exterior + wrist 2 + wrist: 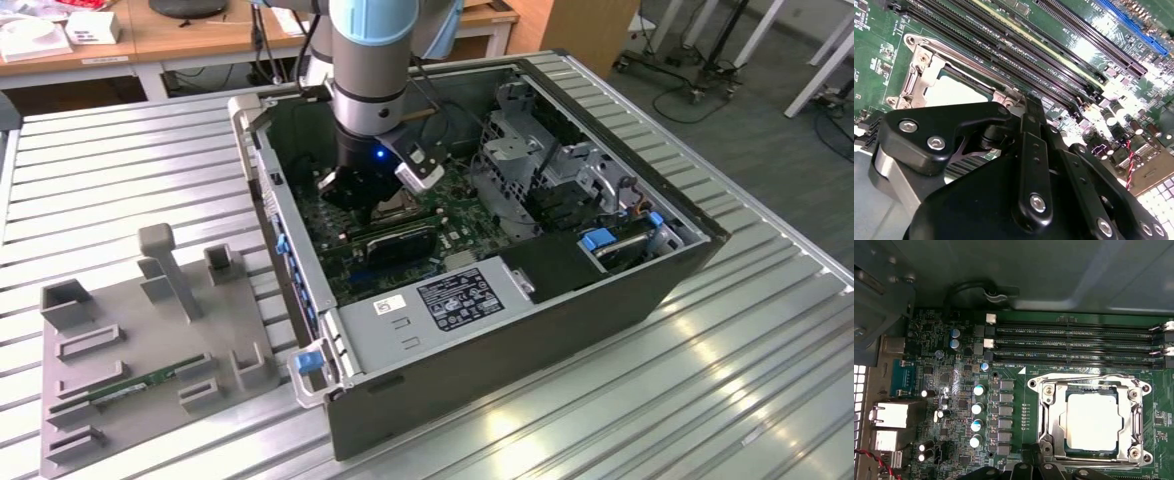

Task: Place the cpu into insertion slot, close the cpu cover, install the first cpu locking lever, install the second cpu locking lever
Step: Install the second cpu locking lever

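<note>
Gripper (1026, 107) beside covered cpu (1093, 421)

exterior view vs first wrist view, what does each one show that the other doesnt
Exterior view alone: the whole open black computer case on a ribbed metal table, the blue-jointed robot arm reaching into it, and a grey fixture tray on the exterior view's left.

First wrist view alone: the pale silver square cpu seated in the silvery-rimmed insertion slot, the thin silvery cpu cover framing it, and long black memory slots.

Both: the green circuit board.
</note>
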Available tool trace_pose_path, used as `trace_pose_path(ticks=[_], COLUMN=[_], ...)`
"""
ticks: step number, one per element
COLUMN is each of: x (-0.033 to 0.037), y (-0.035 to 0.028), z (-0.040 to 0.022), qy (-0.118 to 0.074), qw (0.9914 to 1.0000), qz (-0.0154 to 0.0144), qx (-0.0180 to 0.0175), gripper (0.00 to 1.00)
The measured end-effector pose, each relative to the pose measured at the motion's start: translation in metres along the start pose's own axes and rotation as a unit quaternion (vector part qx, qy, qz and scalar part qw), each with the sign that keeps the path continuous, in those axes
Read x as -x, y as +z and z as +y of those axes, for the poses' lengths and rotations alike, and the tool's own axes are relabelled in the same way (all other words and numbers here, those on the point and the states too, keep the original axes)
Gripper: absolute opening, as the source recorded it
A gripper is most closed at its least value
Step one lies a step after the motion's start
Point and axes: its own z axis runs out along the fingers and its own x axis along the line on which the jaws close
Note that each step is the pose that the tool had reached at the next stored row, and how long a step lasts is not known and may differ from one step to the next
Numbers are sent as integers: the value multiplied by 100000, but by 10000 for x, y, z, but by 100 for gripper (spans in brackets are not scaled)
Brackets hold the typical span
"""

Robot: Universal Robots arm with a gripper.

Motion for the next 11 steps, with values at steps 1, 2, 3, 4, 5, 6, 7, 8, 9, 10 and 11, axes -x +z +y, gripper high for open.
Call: trace_pose_path(ticks=[1, 2, 3, 4, 5, 6, 7, 8, 9, 10, 11], x=[0, 0, 0, 0, 0, 0, 0, 0, 0, 0, 0], y=[1, 2, 2, 3, 3, 3, 1, -6, -15, -29, -45], z=[0, 0, 0, 0, 0, 0, 1, 1, 2, 4, 5], qy=[1, 3, 4, 4, 5, 2, 5, 5, 4, 3, 7], qw=[100000, 100000, 100000, 100000, 100000, 100000, 100000, 100000, 100000, 100000, 100000], qz=[0, -3, -7, -7, -9, -7, -8, -12, -26, -27, -13], qx=[0, 7, 12, 14, 14, 12, 14, 14, 40, 43, 21], gripper=[11, 11, 11, 11, 11, 11, 11, 11, 11, 11, 11])
